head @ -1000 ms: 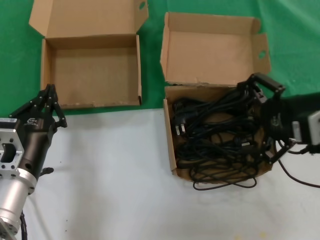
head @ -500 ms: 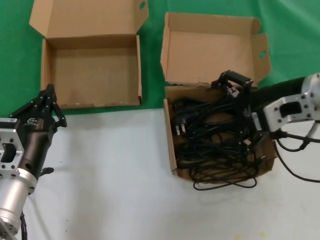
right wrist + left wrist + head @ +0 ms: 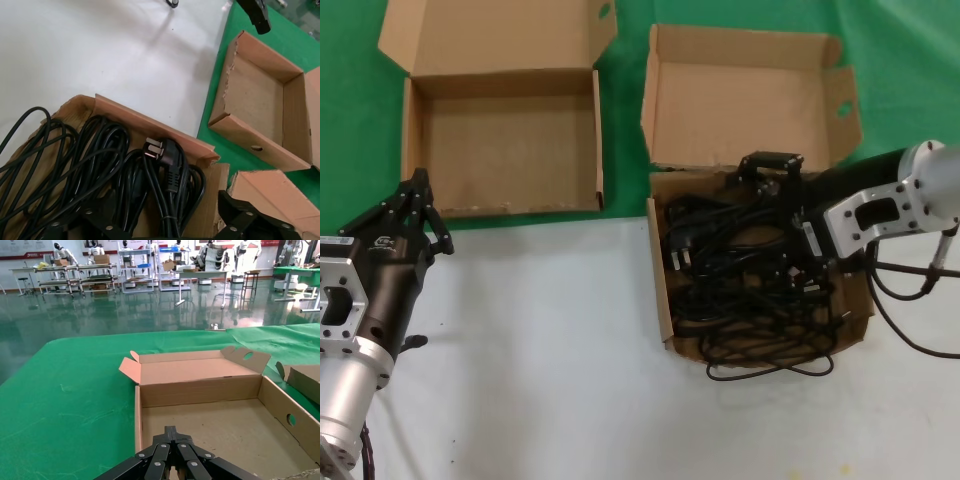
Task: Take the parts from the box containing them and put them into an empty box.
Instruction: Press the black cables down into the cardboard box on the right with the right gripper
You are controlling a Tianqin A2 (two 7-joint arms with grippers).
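The parts, black power cables (image 3: 740, 275), lie tangled in the ragged-edged box containing them (image 3: 661, 290) on the right. One loop hangs over its front wall. My right gripper (image 3: 782, 222) is open, low over the cables near the box's far side, its fingers straddling some cords. In the right wrist view the cables (image 3: 95, 165) and a plug (image 3: 171, 159) lie just ahead of the open right gripper (image 3: 167, 227). The empty box (image 3: 505, 150) stands at the back left. My left gripper (image 3: 418, 200) rests shut in front of it; the left gripper (image 3: 171, 432) points into the empty box (image 3: 220, 420).
Both boxes' lids (image 3: 490, 35) (image 3: 740, 95) stand open towards the back on the green cloth (image 3: 900, 80). White table surface (image 3: 550, 340) spreads in front of the boxes. My right arm's thin cable (image 3: 910, 330) trails off beside the full box.
My right gripper has swung from the box's right edge leftwards and in over the cables, staying open. The left arm has not moved.
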